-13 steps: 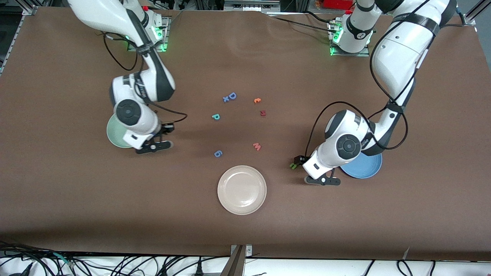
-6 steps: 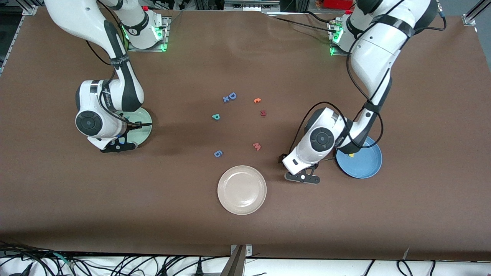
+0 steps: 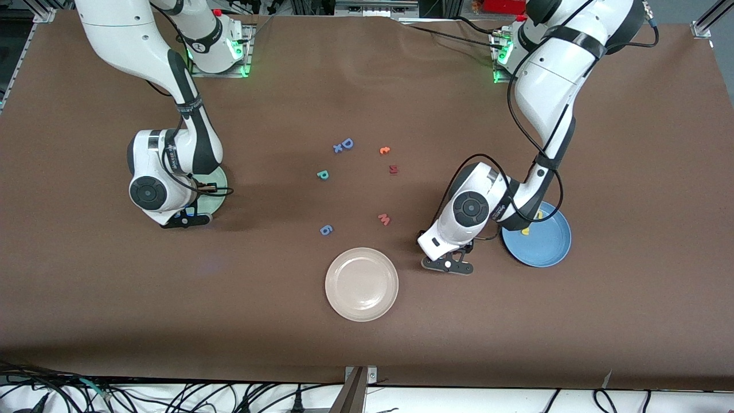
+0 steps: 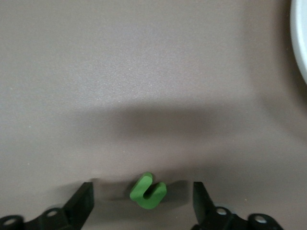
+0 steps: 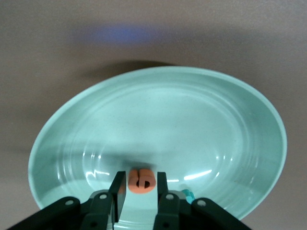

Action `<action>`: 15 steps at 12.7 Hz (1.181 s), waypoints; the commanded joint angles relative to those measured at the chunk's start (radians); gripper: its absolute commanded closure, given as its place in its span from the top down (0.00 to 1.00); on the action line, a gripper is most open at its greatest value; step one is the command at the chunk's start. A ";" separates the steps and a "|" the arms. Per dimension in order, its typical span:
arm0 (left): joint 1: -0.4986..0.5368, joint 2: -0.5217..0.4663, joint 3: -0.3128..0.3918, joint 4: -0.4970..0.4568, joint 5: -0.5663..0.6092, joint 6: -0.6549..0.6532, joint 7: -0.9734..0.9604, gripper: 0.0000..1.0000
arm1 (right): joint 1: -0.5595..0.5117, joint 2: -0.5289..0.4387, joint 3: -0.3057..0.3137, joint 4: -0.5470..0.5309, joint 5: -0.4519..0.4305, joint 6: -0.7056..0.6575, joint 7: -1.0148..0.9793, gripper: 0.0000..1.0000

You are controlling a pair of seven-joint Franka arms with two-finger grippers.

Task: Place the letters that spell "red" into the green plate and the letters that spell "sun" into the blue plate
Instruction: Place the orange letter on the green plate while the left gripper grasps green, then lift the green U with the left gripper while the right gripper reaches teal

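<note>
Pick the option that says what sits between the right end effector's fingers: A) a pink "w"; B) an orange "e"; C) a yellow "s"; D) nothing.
B: the right wrist view shows the right end effector with its fingers on either side of the orange "e", low over the green plate.

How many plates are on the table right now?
3. The green plate sits toward the right arm's end, partly under that arm; the blue plate toward the left arm's end; the cream-white plate between them, nearest the front camera. None looks hidden.
</note>
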 commanded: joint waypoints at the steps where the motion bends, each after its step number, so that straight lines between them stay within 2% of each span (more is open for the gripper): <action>1: -0.004 0.017 0.006 0.035 0.001 -0.001 -0.003 0.49 | -0.002 -0.026 0.002 -0.011 0.023 -0.004 -0.013 0.93; 2: -0.004 0.017 0.006 0.035 0.001 -0.001 -0.004 0.41 | -0.001 -0.051 0.002 -0.006 0.023 -0.016 -0.007 0.99; 4: -0.004 0.017 0.006 0.028 0.001 -0.001 -0.006 0.36 | 0.009 -0.098 0.008 0.015 0.026 -0.076 0.020 0.99; 7: -0.003 0.014 0.005 0.030 0.001 -0.003 -0.005 0.31 | 0.013 -0.152 0.095 0.032 0.094 -0.108 0.176 0.99; 12: 0.043 -0.010 0.002 0.041 -0.008 -0.046 0.029 0.27 | 0.019 -0.149 0.342 0.075 0.093 -0.058 0.645 0.99; 13: 0.046 -0.010 0.000 0.041 -0.010 -0.047 0.031 0.27 | 0.033 -0.135 0.373 0.077 0.092 -0.027 0.724 0.99; 15: 0.046 -0.010 -0.003 0.041 -0.017 -0.047 0.028 0.27 | 0.096 -0.099 0.381 0.077 0.093 0.042 0.821 0.99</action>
